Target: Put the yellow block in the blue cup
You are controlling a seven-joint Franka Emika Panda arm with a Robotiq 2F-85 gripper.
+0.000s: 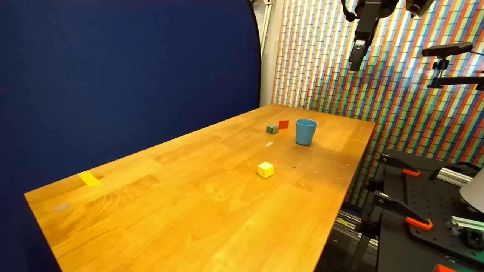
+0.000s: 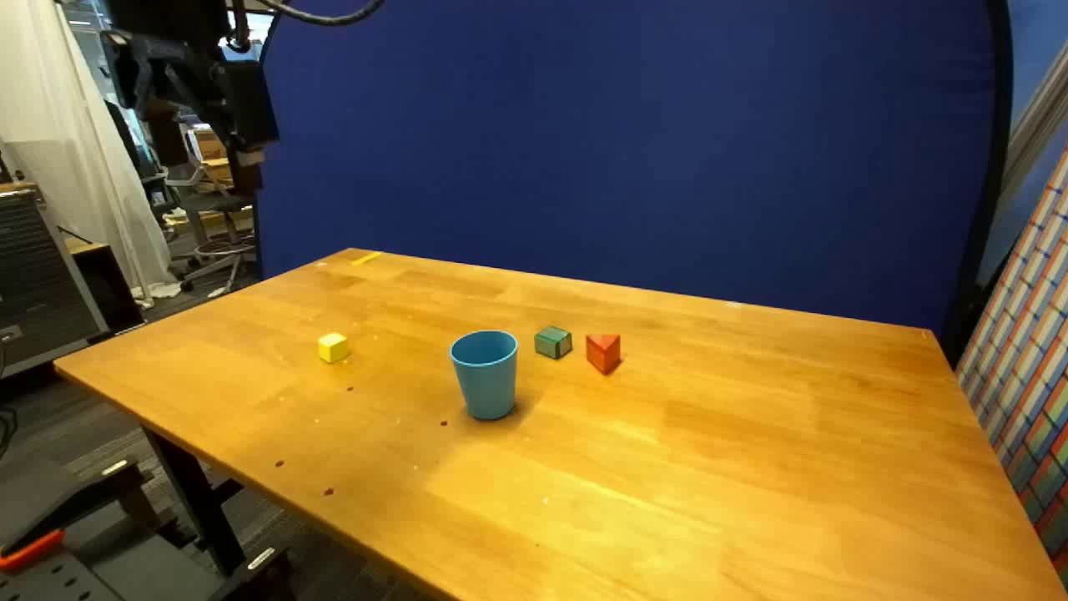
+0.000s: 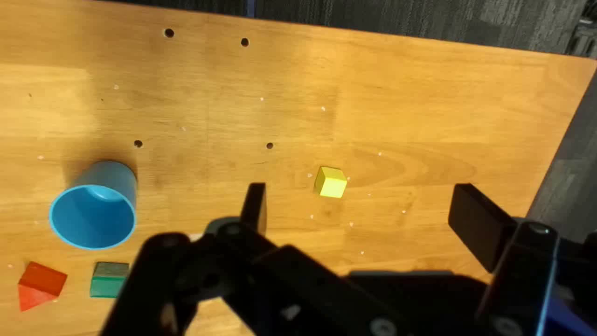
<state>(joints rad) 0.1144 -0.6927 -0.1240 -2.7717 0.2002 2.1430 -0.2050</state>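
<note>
The yellow block is a small bright cube resting on the wooden table. It also shows in an exterior view and in the wrist view. The light-blue cup stands upright on the table, apart from the block; it also shows in an exterior view. In the wrist view the cup is at the left and its visible inside looks empty. My gripper is open with nothing between its fingers. It is high above the table in both exterior views.
A green block and a red triangular block lie near the cup. A flat yellow piece is at the table's far edge. A dark blue backdrop stands behind the table. A camera on an arm is at the right.
</note>
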